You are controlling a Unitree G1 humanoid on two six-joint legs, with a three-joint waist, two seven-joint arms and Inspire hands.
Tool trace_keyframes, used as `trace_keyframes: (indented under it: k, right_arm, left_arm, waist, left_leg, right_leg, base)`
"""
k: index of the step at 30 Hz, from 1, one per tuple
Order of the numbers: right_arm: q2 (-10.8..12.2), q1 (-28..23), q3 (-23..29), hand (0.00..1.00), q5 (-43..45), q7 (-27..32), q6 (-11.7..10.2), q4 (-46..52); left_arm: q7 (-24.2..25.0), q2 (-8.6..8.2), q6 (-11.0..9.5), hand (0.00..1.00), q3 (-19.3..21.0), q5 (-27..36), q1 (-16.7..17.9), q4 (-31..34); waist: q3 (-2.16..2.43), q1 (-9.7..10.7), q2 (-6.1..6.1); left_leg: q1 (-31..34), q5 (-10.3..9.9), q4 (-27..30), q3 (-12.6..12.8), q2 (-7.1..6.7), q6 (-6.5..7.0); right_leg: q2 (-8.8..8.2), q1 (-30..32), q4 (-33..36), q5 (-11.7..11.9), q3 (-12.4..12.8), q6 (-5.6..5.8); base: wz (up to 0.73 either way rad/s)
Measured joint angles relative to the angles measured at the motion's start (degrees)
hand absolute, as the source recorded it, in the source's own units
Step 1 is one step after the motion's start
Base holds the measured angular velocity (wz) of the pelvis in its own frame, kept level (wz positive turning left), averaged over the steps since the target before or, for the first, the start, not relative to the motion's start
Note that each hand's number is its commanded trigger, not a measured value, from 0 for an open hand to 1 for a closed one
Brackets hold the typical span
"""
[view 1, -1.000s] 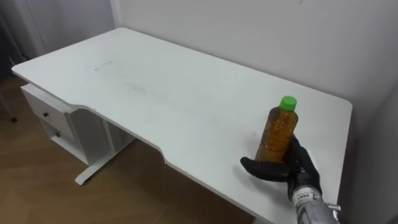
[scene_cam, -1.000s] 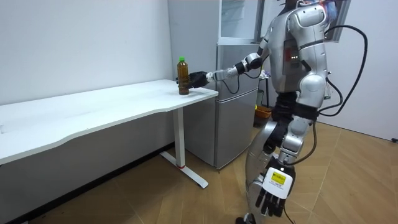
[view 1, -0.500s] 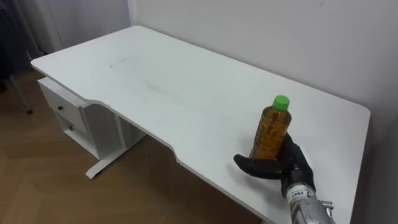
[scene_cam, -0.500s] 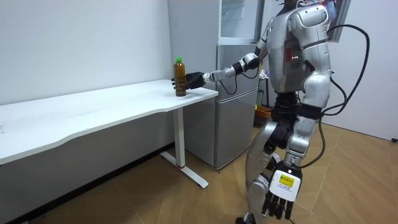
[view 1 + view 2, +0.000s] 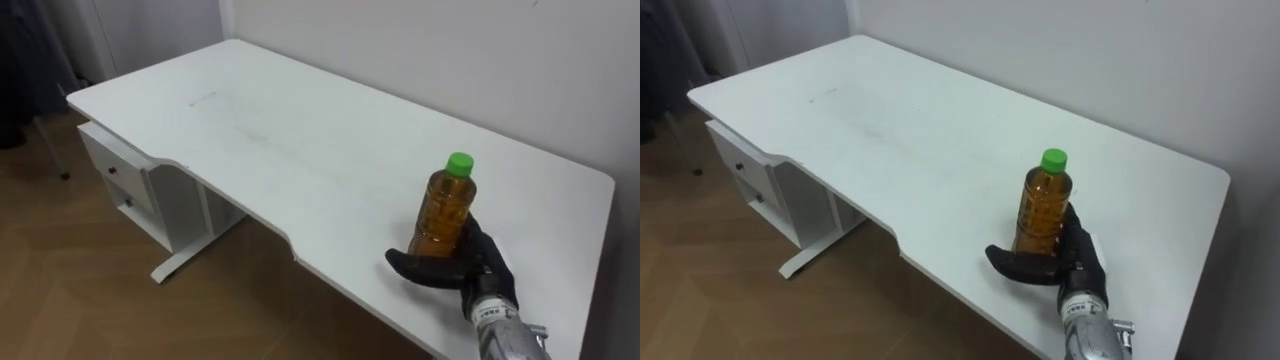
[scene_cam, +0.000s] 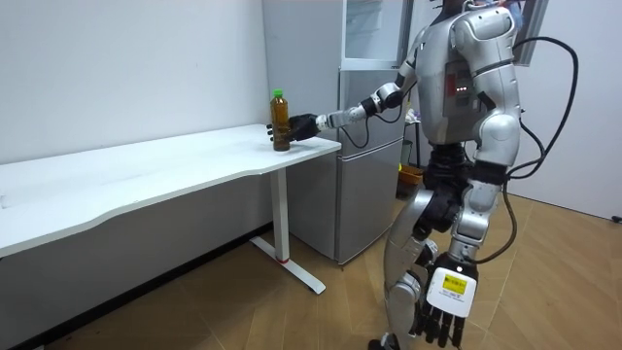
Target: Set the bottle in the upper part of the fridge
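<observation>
Right hand (image 5: 478, 268) is reaching in from the lower right, arm stretched out low over the table's front edge; its dark fingers are open behind the lower part of the bottle (image 5: 443, 215), with the thumb (image 5: 415, 270) sticking out in front near the base; so no grab on the bottle. The bottle stands upright by that hand, amber stuff inside and the green cap (image 5: 460, 164) up above the fingers. The forearm gets cut off by the bottom of the eye views.

The table (image 5: 300, 150) front edge runs right under the wrist and its right end is close on the hand's right, so the hand sits near that corner. Off to the hand's left there's a long bare stretch of white top. Beyond the hand is a strip of table, then the wall (image 5: 450, 60). Far left of the hand, under the other end, is a drawer unit (image 5: 118, 180) on the wood floor (image 5: 100, 290).

The base of the bottle is resting on the top.

In the room view the fridge (image 6: 374, 156) is just past the table's end, behind the outstretched arm, its top cut off; the left hand (image 6: 442, 303) hangs by the leg, fingers relaxed.
</observation>
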State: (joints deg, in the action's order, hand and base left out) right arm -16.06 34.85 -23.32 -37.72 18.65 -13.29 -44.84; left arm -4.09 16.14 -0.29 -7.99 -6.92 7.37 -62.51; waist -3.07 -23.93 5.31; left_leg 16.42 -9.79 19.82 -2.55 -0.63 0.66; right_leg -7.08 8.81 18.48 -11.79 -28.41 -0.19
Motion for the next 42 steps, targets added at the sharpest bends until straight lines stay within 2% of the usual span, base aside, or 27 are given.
trace_keyframes:
  k: [3, 12, 21, 29, 40, 41, 42]
  right_arm:
    - [-0.1, 0.9, 0.7, 0.0, 0.1, 0.2, -0.3, -2.2]
    - [0.4, 3.0, 0.8, 0.0, 2.5, 4.7, -0.5, -6.0]
    - [0.4, 3.3, 0.8, 0.0, 2.5, 8.6, -0.4, -6.6]
    - [0.4, 3.3, -0.3, 0.0, 2.3, 10.7, -0.3, -7.0]
    - [0.4, 3.3, -0.4, 0.0, 2.7, 13.2, 0.4, -7.0]
    - [0.4, 3.3, -0.4, 0.11, 2.7, 13.3, 0.4, -7.0]
    - [0.4, 3.3, -0.4, 0.87, 2.7, 13.3, 0.4, -7.0]
  left_arm:
    - [-0.1, 0.0, 0.0, 0.0, 0.0, 0.0, 0.1, 0.4]
    - [-2.1, -0.01, 0.4, 0.0, -1.2, 3.0, 0.8, 0.7]
    - [-3.1, 0.0, 0.3, 0.0, -1.2, 3.1, 1.2, 0.8]
    - [-3.2, 0.2, 0.3, 0.0, -1.4, 3.1, 1.4, 0.7]
    - [-3.2, 0.42, 0.3, 0.0, -1.3, 5.0, 2.4, 0.8]
    - [-3.2, 0.45, 0.3, 0.0, -1.3, 5.0, 2.4, 0.8]
    - [-3.2, 0.46, 0.3, 0.0, -1.3, 5.0, 2.4, 0.8]
  waist:
    - [0.03, 0.0, -0.06]
    - [0.13, -0.6, -0.47]
    - [0.22, -1.3, 0.0]
    - [0.16, -1.6, 1.21]
    - [0.08, -2.7, 1.17]
    - [0.08, -2.7, 1.17]
    - [0.08, -2.7, 1.17]
  left_leg:
    - [0.0, 0.1, 0.0, -0.8, -0.06, -0.12]
    - [0.0, 0.2, -0.3, -0.9, -0.07, -0.19]
    - [0.5, 0.3, -0.3, -1.1, -0.14, -0.16]
    - [1.0, 0.4, 0.1, -1.8, -0.18, -0.24]
    - [1.6, 0.4, 1.3, -2.7, -0.21, -0.25]
    - [1.8, 0.4, 1.5, -2.8, -0.19, -0.25]
    - [1.9, 0.4, 1.5, -2.9, -0.19, -0.25]
  right_leg:
    - [0.26, -0.3, -0.6, 0.1, -0.2, 0.0]
    - [0.16, -0.3, -0.5, 0.2, -0.8, -0.03]
    - [0.01, -0.4, -0.8, 0.2, -1.5, 0.0]
    - [0.08, -0.4, -0.8, 0.2, -2.0, -0.01]
    - [0.04, -0.6, -0.7, 0.1, -3.1, -0.08]
    - [-0.12, -0.6, -0.7, 0.1, -3.2, -0.11]
    - [-0.2, -0.6, -0.7, 0.1, -3.3, -0.12]
  base:
    - [0.06]
    - [0.01]
    - [0.02]
    - [0.05]
    - [0.04]
    - [0.06]
    - [0.05]
